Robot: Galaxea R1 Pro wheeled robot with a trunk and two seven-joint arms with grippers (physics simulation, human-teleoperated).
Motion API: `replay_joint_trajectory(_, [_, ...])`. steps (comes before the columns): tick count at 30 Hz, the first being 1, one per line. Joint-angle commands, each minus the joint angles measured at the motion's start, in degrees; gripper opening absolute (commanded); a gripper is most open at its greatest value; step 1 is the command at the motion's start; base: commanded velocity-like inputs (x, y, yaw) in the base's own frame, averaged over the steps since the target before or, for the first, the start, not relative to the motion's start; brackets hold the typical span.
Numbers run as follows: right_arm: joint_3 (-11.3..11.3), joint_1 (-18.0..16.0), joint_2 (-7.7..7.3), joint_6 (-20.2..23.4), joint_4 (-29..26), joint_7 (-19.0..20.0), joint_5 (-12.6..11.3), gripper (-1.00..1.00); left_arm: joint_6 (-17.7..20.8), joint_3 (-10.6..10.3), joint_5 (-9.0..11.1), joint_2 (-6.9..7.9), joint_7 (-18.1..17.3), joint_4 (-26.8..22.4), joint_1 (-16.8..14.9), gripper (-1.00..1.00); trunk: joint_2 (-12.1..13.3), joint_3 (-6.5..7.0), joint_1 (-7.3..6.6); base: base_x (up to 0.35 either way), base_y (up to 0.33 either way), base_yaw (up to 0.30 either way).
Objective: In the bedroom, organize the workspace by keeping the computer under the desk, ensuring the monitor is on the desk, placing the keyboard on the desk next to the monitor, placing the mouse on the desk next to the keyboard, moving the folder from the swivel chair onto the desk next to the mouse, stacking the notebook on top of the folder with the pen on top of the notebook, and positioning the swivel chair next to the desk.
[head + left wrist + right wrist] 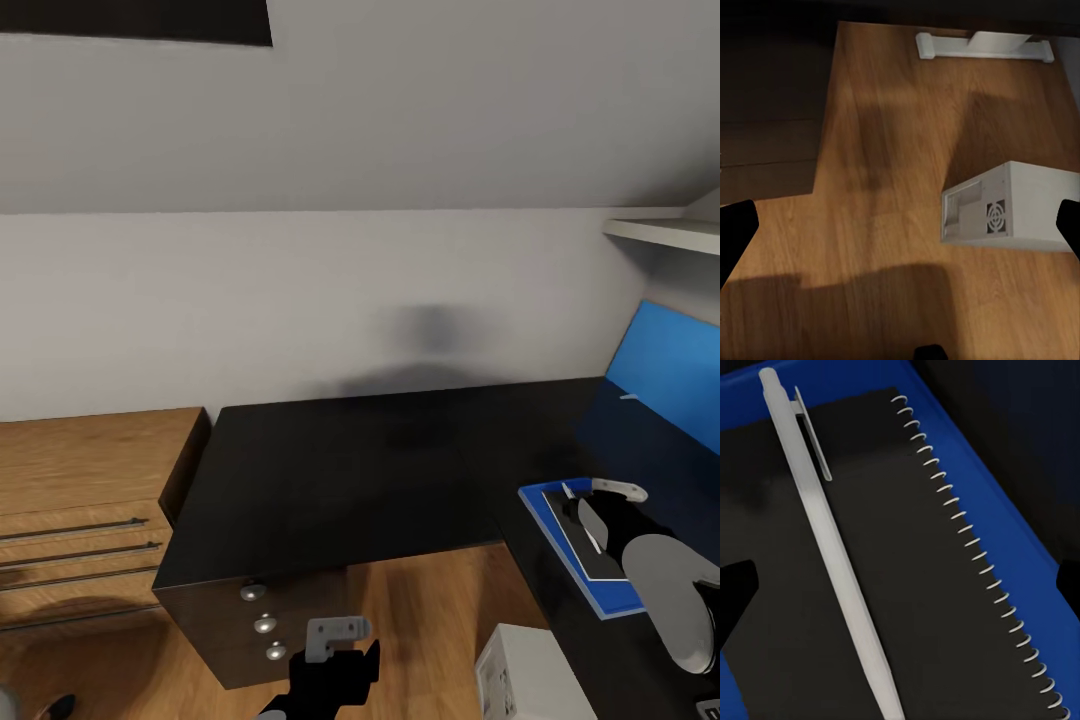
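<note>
Stack looking done: folder (560, 540) lying on the desk (350, 470) at about 4 o'clock in the head view, notebook (907, 585) on top of it, pen (832, 555) lying flat on the notebook, touching it lengthwise. Computer (1012, 214) sitting on the wood floor (892, 225) by the desk's drawer unit, at about 5 o'clock in the head view; under the desk or just beside it, can't tell.

Right gripper (605, 500) hovering over the stack, fingers spread, gripping nothing, pen lying free between them. Left gripper (335, 645) hanging low at 6 o'clock, fingers apart, empty.

Prob. left to do: monitor, keyboard, mouse, chair, none visible on the desk stretch showing here.

Room: desktop toward 9–12 o'clock is bare, plenty of space for kb + monitor. Folder is sitting close to the desk's front edge, so little margin there. Dresser (80, 500) is butting the desk's 9 o'clock end.
</note>
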Motion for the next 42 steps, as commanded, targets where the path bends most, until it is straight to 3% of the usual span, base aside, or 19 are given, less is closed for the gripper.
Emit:
replay_joint_trajectory(1, [-0.4,0.0,0.03,0.4,-0.1,0.0,0.6,1.00,0.2,-0.1,0.2,0.03,0.4,-0.1,-0.1,1.00,0.0,-0.06,0.00,0.000,0.000,0.000])
replay_joint_trajectory(42, [-0.5,0.0,0.04,0.4,-1.9,5.1,0.5,1.00,0.2,0.1,0.4,0.05,0.2,0.3,-0.1,1.00,0.0,-0.06,0.00,0.000,0.000,0.000])
